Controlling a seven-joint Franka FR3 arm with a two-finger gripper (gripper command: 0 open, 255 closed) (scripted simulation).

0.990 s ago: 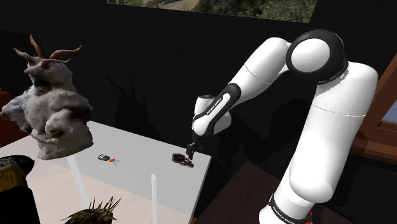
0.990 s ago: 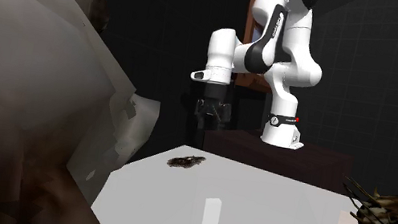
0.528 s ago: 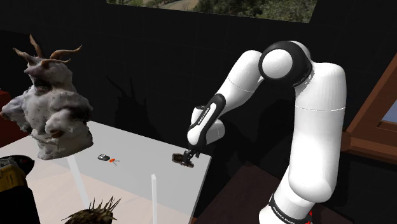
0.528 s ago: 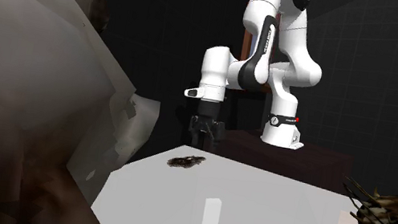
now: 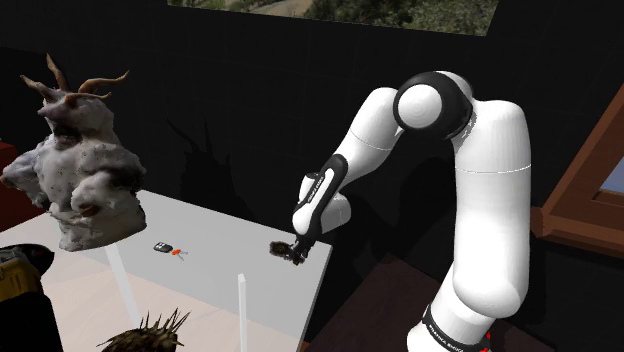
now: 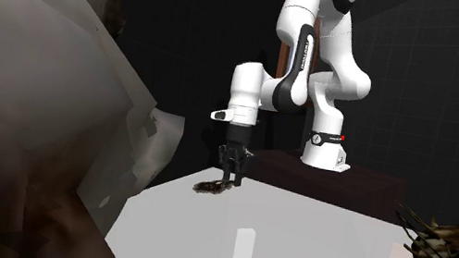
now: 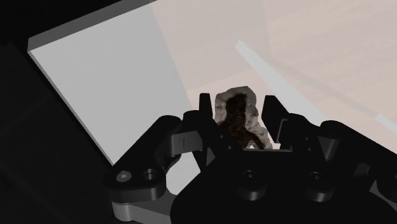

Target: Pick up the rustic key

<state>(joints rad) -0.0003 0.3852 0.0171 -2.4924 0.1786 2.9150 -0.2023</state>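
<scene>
The dark, rust-brown key with a rough, lumpy outline (image 7: pixel 238 118) lies flat on the plain white surface (image 5: pixel 220 275). It is close to the corner nearest the arm and just beside the edge at the shoulder view's right. Your all-black hand (image 6: pixel 227 179) sits low over it with its fingers spread, one on each side of the key. In the wrist view a thin sliver of pale ground shows between each finger and the key, so I judge that nothing is pinched yet. In the second exterior view the fingertips sit at or just above the surface; I cannot tell whether they touch it.

Here is what you should watch. The key is thin and irregular, so if one finger meets it before the other, it may swivel or skid instead of seating. The edge is close, with a black area beyond it, and a nudge that way could send the key off the surface. Pressing lower risks jamming the fingertips into the surface.

Otherwise you have good room. The small black key fob with an orange tag (image 5: pixel 168 248) and the grey horned creature bust (image 5: pixel 85 175) stand well apart, toward the shoulder view's left. The thin white upright rod (image 5: pixel 241 305) is nearer that camera. Straight up is open, so lift that way.
</scene>
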